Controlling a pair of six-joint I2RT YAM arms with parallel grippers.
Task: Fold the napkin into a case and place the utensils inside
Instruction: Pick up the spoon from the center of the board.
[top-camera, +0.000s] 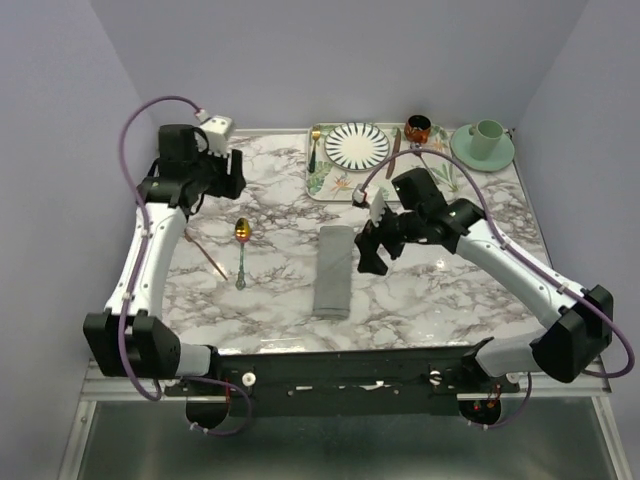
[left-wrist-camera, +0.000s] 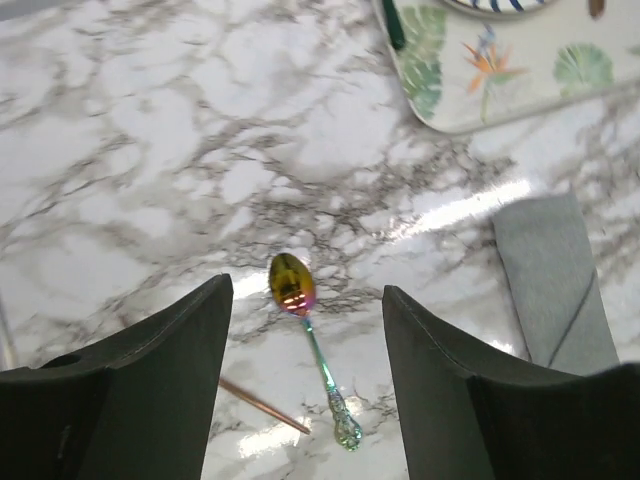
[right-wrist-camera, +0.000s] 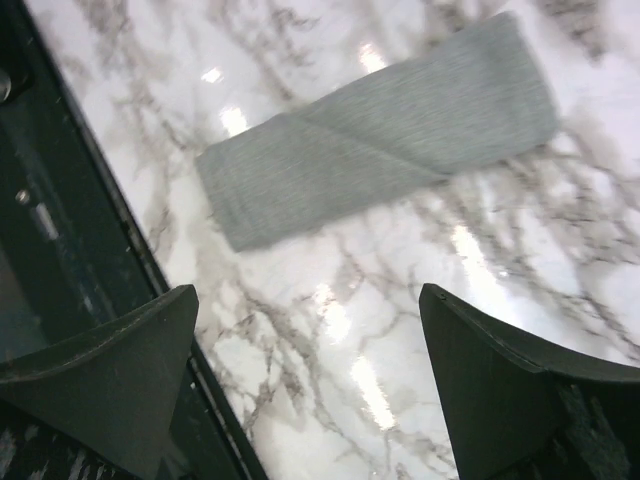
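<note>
Marble table (top-camera: 430, 290) holds folded case (top-camera: 334, 270), spoon (top-camera: 242, 252), fork (top-camera: 207, 257).

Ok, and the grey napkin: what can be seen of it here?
The napkin is plain grey cloth, finely textured, folded into a long narrow rectangle with a diagonal fold edge across its top. It lies flat near the middle of the marble table, long side running away from the arm bases, right of the spoon. Only the table touches it; nothing sticks out.
</note>
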